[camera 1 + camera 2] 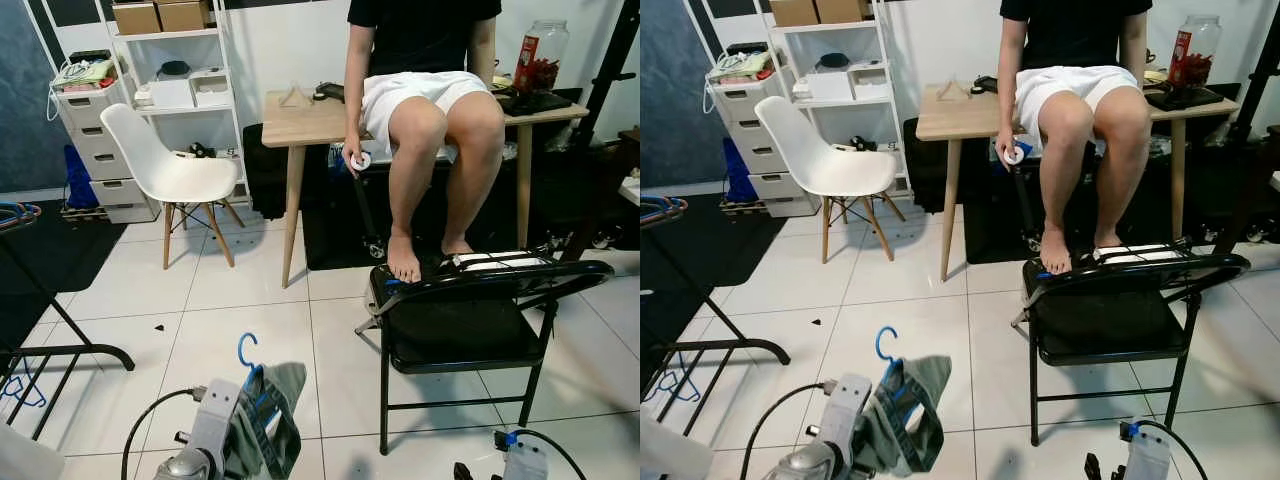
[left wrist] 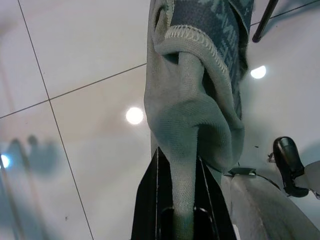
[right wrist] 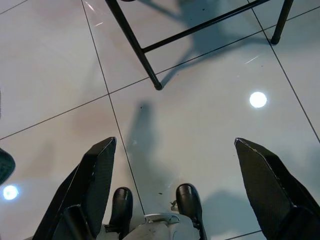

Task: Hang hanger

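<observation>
Left arm (image 1: 205,440), lower left of frame: silver-grey casing, boxy wrist block, black cable (image 1: 145,425) looping off its side. Left gripper (image 2: 177,205): two slim black fingers. Right arm (image 1: 520,460), lower right: pale casing, blue fitting, thin black cable. Right gripper (image 3: 180,175): broad matte-black fingers (image 3: 92,180), wedge-shaped, woven texture.

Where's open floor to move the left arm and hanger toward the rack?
Bare tiles lie between the drying rack, the white chair and the black folding chair. It is crowded ahead: a person's feet rest on that chair. The left gripper grips the garment on the blue hanger.
</observation>
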`<state>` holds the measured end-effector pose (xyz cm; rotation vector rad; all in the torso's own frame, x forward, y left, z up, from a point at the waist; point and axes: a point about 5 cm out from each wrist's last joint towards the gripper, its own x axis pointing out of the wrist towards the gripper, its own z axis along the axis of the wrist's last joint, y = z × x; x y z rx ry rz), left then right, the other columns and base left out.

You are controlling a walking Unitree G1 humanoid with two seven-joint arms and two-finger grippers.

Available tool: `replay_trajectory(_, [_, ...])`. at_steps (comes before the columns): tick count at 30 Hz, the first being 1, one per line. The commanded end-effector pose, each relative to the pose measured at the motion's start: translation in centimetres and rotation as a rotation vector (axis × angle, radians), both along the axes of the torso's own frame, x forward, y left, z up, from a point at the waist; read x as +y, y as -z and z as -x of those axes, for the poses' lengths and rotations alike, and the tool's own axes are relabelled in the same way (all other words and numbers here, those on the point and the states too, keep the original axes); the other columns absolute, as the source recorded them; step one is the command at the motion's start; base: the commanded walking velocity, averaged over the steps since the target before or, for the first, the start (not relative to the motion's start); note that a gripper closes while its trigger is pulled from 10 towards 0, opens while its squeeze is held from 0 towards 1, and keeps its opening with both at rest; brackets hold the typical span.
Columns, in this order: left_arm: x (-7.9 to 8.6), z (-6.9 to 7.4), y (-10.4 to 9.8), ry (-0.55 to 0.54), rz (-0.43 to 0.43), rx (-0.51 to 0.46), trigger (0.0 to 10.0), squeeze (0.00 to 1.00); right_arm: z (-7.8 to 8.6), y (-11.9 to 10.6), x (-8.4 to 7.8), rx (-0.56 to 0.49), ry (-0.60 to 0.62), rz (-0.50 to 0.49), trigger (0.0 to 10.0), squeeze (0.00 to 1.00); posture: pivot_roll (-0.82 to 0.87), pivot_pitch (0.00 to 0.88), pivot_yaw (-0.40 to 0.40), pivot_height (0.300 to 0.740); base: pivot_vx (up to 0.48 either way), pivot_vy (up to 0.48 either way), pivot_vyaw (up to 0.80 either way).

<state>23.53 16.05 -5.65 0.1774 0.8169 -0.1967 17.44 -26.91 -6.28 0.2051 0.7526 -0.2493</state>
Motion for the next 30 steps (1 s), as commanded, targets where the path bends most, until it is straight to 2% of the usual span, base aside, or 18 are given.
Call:
replay_trajectory(1, [0.0,0.4,0.4,0.003,-0.021,0.037,10.0,0.00,0.2,0.2,0.2,0.020,-0.021,0.003,10.0,0.00,0.15,0.000,0.063,0.740,0.000,0.000,0.00])
replay_trajectory(7, [0.4,0.6,0.4,-0.008,-0.031,0.045,10.0,0.00,0.6,0.4,0.4,0.026,-0.030,0.004,10.0,0.00,0.14,0.000,0.077,0.740,0.000,0.000,0.00])
replay_trajectory(12, [0.4,0.8,0.5,0.037,-0.074,0.041,10.0,0.00,1.1,0.8,0.9,0.035,-0.039,0.003,10.0,0.00,0.15,0.000,0.081,0.740,0.000,0.000,0.00])
replay_trajectory(17, [0.3,0.7,0.4,0.053,-0.074,0.014,10.0,0.00,1.4,0.9,0.8,0.045,-0.055,0.013,10.0,0.00,0.15,0.000,0.077,0.740,0.000,0.000,0.00])
replay_trajectory(30, [-0.1,-0.1,-0.1,0.056,-0.056,-0.027,10.0,0.00,1.0,0.6,0.4,0.046,-0.073,0.029,10.0,0.00,0.16,0.000,0.061,0.740,0.000,0.000,0.00])
